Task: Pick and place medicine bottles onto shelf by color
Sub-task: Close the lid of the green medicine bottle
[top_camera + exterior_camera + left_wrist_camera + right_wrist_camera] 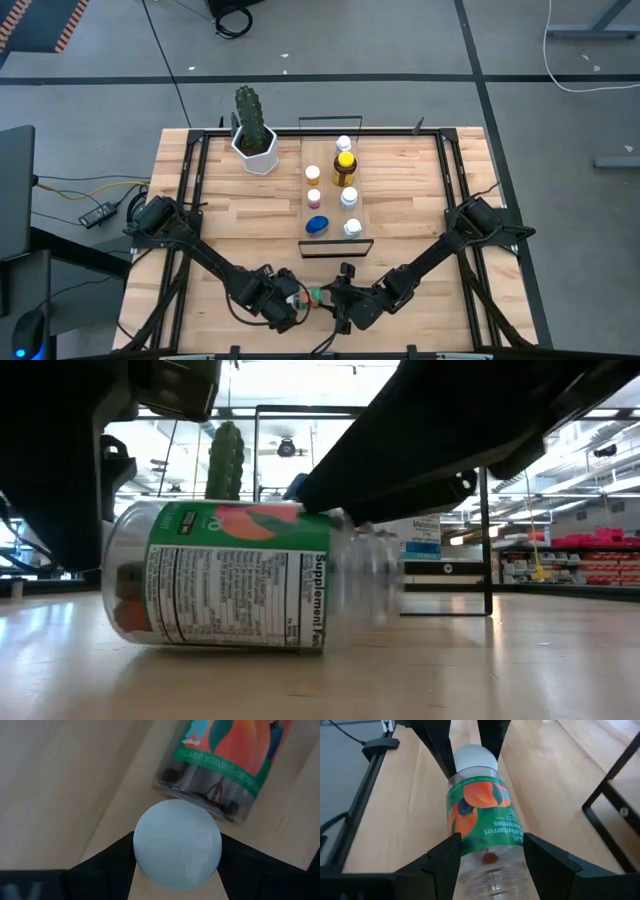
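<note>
A clear bottle with a green and orange label [240, 575] and its white cap off lies on its side near the table's near edge [316, 295], between both grippers. My left gripper [297, 298] is shut on the loose cap, by the bottle's base. My right gripper [340, 298] is shut on its body. The shelf [328, 210] stands mid-table with several small bottles upright on it: an amber one with a yellow cap [344, 166], a blue-lidded one [317, 225], a pinkish one [313, 198] and white-capped ones [352, 228]. My left gripper [177, 851] pinches the white cap [150, 845] between its two fingers, coming down from above. My right gripper [492, 855] has its fingers on either side of the clear upper body, coming from the table's right along the bottle. The bottle lies level, its underside [230, 645] at the tabletop.
A white pot with a green cactus [253, 130] stands at the far left beside the shelf. Black wire rails [336, 247] close the shelf's short ends. Black frame bars [185, 200] run along the table's left and right sides. Bare wood lies left and right of the shelf.
</note>
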Controlling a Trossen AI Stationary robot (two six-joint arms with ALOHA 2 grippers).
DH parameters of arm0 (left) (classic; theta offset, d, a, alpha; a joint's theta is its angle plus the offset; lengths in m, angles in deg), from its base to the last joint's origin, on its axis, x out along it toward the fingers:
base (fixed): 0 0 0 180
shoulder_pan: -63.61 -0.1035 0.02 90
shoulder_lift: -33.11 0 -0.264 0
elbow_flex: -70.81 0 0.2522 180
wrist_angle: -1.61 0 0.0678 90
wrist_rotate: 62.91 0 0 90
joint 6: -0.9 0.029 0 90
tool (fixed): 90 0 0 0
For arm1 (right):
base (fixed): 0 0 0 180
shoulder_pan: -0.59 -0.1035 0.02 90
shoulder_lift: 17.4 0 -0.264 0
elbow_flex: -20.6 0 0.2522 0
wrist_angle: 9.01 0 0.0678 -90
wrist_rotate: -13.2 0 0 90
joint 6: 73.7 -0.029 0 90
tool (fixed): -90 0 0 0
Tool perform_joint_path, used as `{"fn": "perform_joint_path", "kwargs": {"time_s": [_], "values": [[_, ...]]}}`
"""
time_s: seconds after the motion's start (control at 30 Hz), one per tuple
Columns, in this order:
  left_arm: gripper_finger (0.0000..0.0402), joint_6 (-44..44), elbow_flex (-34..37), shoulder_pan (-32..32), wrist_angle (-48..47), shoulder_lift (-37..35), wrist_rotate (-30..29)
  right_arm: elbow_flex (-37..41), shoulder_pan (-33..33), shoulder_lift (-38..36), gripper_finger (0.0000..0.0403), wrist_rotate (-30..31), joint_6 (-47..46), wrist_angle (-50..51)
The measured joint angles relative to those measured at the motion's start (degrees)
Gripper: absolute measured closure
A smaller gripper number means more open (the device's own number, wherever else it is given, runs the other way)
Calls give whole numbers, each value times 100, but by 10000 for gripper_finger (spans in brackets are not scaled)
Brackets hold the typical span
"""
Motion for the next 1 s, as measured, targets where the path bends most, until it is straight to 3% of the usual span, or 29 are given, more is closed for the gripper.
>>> {"fn": "perform_joint_path", "kwargs": {"time_s": [0.2, 0.47, 0.67, 0.87, 1.0], "values": [[153, -8, -7, 0, 43, 0, -3, 21, -67, -331, 185, 47, -1007, 609], [159, -9, -7, -25, 83, 2, 63, 22, -58, -1476, 177, 123, -2968, 2443], [153, -12, -7, -77, 153, 2, 61, 20, -207, -1996, 162, -479, -5081, 2983], [158, -15, -7, -140, 192, 2, 68, 411, -601, -1783, 160, -788, -6726, 2581], [155, -16, -7, -162, 225, 2, 42, 1397, -751, -1774, 160, -392, -7450, 840]]}}
